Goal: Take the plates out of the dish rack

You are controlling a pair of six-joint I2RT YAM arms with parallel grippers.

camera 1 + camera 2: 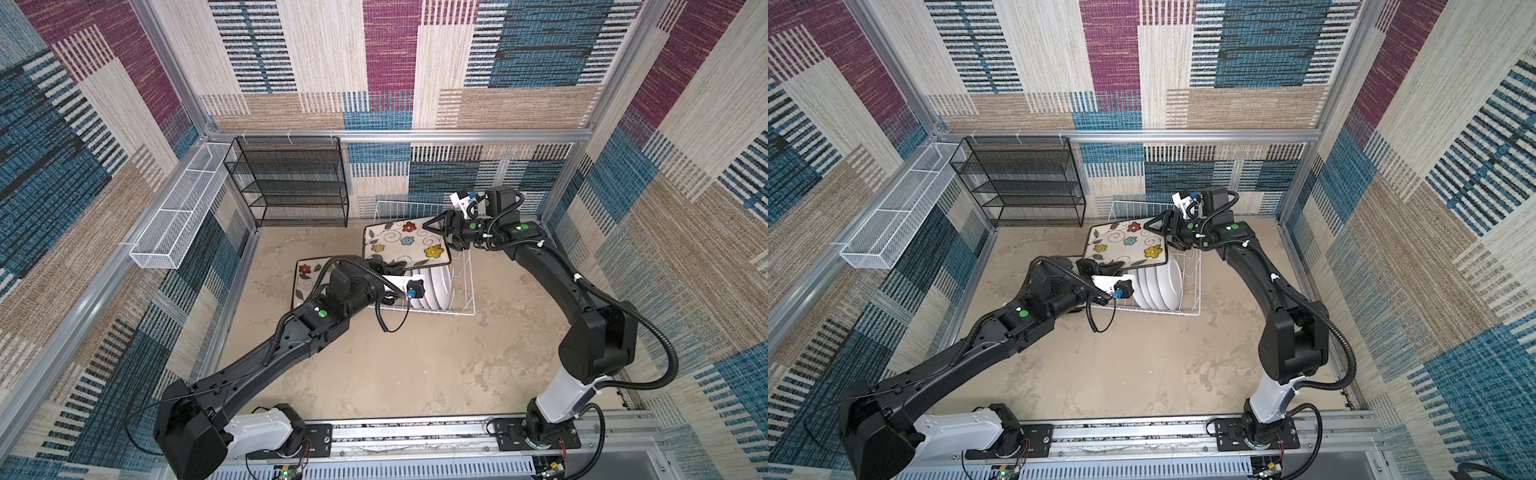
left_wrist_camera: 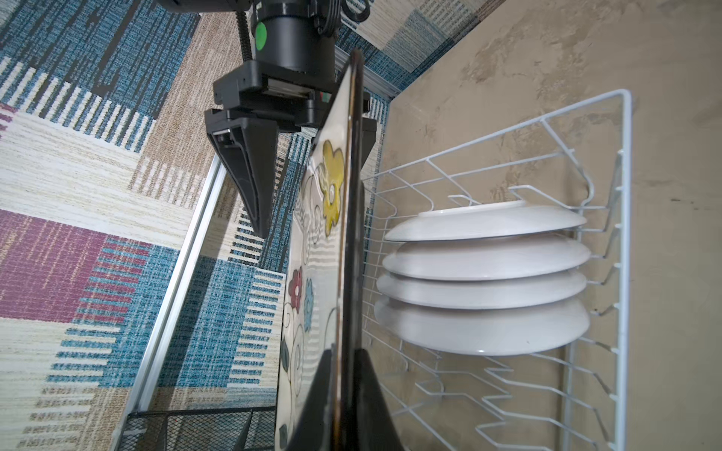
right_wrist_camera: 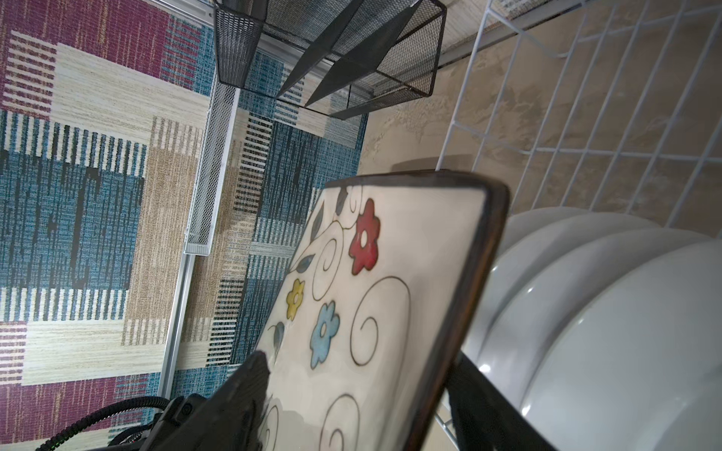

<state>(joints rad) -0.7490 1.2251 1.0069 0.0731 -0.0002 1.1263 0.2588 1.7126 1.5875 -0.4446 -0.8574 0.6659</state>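
On the tabletop [image 1: 374,374] the dish rack [image 1: 457,291] stands near the back edge, right of the middle. Four round white plates [image 1: 434,289] stand upright in its front rows, and a flat square plate [image 1: 305,278] lies just left of it. A lifted square plate [image 1: 405,245] hangs over the rack's back half, its near edge pinched in the left gripper [image 1: 395,265]. The right gripper [image 1: 428,226] straddles its far right corner, jaws apart. It looks like a handover: the right jaws must close squarely on the rim before the left lets go.
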